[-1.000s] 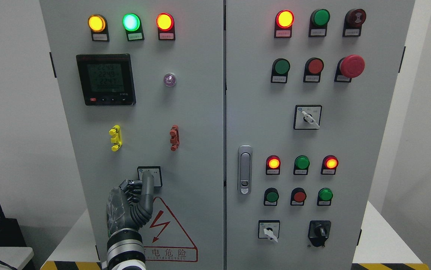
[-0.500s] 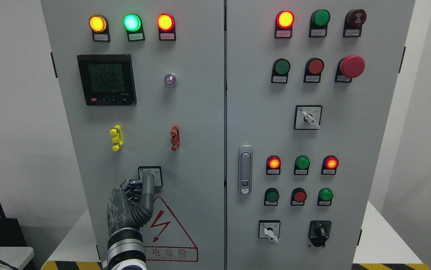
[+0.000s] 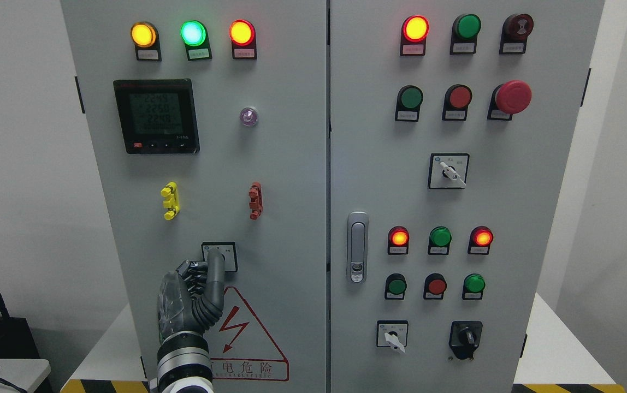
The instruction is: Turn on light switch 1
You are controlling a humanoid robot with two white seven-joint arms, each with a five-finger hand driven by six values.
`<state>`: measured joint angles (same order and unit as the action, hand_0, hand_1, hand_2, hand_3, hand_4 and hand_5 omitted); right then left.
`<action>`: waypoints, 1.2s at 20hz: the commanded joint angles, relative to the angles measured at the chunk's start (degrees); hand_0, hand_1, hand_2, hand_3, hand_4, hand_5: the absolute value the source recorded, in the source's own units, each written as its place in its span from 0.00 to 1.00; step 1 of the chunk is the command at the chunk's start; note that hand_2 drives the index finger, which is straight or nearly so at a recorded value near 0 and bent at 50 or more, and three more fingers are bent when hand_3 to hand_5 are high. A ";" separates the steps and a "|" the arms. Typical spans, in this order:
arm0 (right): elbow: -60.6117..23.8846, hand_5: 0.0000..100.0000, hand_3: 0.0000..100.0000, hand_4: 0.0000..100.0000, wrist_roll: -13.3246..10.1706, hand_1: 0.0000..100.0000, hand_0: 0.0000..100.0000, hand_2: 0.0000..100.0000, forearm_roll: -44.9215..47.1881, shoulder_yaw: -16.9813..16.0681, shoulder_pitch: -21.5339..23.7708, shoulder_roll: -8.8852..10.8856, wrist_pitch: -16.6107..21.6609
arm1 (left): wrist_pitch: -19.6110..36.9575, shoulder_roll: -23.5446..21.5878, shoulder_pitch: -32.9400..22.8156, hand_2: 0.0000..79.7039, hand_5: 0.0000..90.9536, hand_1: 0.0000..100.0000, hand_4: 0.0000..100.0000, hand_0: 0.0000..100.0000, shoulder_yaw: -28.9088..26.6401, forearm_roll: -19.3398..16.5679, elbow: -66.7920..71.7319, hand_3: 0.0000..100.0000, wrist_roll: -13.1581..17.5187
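Left hand (image 3: pixel 190 297) rose from the lower left edge of the head view, its back toward the camera, most fingers curled against the palm and one long finger stretched straight up the face of the cabinet (image 3: pixel 291 191). It held nothing. That finger's tip lay over the rotary switch (image 3: pixel 219 256), a small square-plated selector low on the cabinet's left door, directly above the red-edged warning triangle (image 3: pixel 245 335) and below the yellow clip (image 3: pixel 169 200) and red clip (image 3: pixel 255 200). The switch therefore sat straight above the hand, with the fingertip apparently touching its knob; the finger hid the knob, so which way its pointer faced could not be told. The finger's long axis ran nearly vertical, in line with the left part of the plate. Judging from this, the coming move would turn on a sideways push or twist at the fingertip, not on any further reach upward. The right hand was not in view, and the left was plainly the nearer one, since the switch stood on the left door while the other selector switches (image 3: pixel 448 171) were well apart on the right door. Whether the switch had already clicked over could not be read.
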<state>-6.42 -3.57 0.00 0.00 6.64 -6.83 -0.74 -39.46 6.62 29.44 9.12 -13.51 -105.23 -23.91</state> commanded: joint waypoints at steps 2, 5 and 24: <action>0.00 0.00 0.00 0.00 -0.04 0.39 0.12 0.00 1.41 0.97 -0.04 -0.02 0.04 | 0.18 -0.03 0.00 0.56 0.96 0.17 0.87 0.67 -0.06 0.06 0.11 0.81 0.00; 0.00 0.00 0.00 0.00 -0.04 0.39 0.12 0.00 1.41 0.97 0.04 0.07 -0.05 | 0.18 -0.03 0.00 0.56 0.96 0.16 0.87 0.69 -0.06 0.06 0.11 0.81 0.00; 0.00 0.00 0.00 0.00 -0.04 0.39 0.12 0.00 1.41 0.97 0.04 -0.02 0.04 | 0.27 0.06 0.18 0.57 0.96 0.07 0.88 0.67 -0.24 0.15 0.11 0.82 -0.08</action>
<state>-6.42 -3.57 0.00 0.00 6.64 -6.83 -0.75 -39.25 6.67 29.60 9.03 -13.34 -105.10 -23.96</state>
